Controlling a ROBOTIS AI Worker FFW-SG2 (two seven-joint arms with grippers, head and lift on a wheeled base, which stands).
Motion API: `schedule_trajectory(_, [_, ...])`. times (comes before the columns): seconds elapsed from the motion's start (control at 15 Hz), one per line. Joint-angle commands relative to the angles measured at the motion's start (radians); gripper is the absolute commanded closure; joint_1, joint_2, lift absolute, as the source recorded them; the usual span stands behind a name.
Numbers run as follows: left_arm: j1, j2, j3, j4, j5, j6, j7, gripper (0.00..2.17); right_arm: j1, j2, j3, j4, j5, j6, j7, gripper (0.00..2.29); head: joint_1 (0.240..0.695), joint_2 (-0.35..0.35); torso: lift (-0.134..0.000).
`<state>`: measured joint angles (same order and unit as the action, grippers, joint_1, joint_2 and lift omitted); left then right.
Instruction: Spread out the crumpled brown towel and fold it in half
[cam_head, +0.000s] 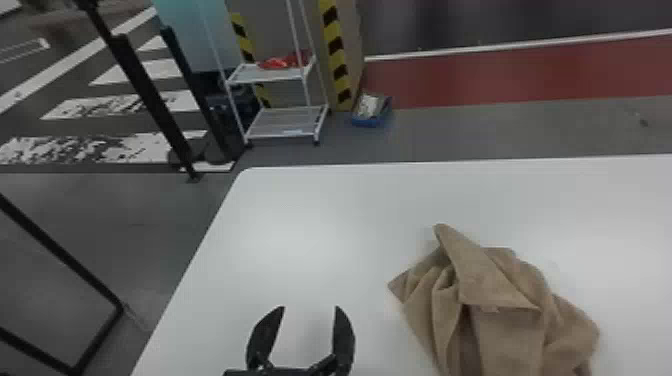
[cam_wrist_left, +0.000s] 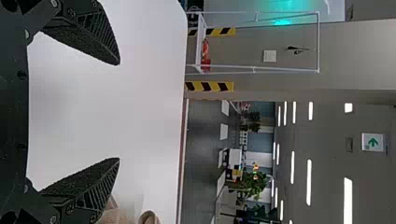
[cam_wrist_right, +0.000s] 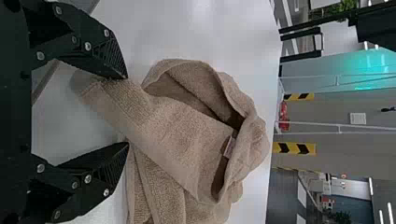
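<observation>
Down near the front, the left black two-fingered gripper (cam_head: 310, 307) is spread wide. Right black gripper (cam_wrist_right: 127, 110) is spread too, close to the crumpled brown cloth towel (cam_head: 510, 330), which sits on the right of a smooth white table (cam_head: 300, 225). White metal rack (cam_head: 287, 120)'s past the far edge, leftish.

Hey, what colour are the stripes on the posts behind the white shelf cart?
The stripes are yellow and black, showing best in the head view.
</observation>
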<state>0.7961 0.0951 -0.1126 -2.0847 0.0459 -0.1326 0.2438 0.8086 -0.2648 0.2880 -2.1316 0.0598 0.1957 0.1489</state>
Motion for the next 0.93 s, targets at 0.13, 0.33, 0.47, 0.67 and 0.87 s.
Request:
schedule_trajectory(0.13, [0.002,0.000,-0.002,0.000,-0.001,0.000,0.000,0.16,0.003,-0.002,0.002,-0.007,0.003,-0.018,0.021,1.00,0.695,0.298,-0.124])
schedule_trajectory(0.33, [0.003,0.000,-0.002,0.000,-0.001,0.000,0.000,0.16,0.014,-0.007,0.003,-0.025,0.002,-0.018,0.021,1.42,0.695,0.305,-0.124])
schedule_trajectory(0.47, [0.005,0.000,-0.002,0.000,-0.001,0.000,0.002,0.16,0.031,-0.017,0.000,-0.068,0.000,-0.031,0.021,1.42,0.695,0.306,-0.124])
schedule_trajectory(0.67, [0.008,0.000,-0.002,-0.005,-0.003,0.000,0.002,0.16,0.038,-0.020,-0.038,-0.143,0.000,-0.031,0.021,1.42,0.695,0.305,-0.124])
schedule_trajectory(0.87, [0.011,0.003,-0.002,-0.008,-0.004,0.000,0.008,0.16,0.037,-0.007,-0.124,-0.218,-0.037,-0.018,0.021,1.42,0.695,0.263,-0.124])
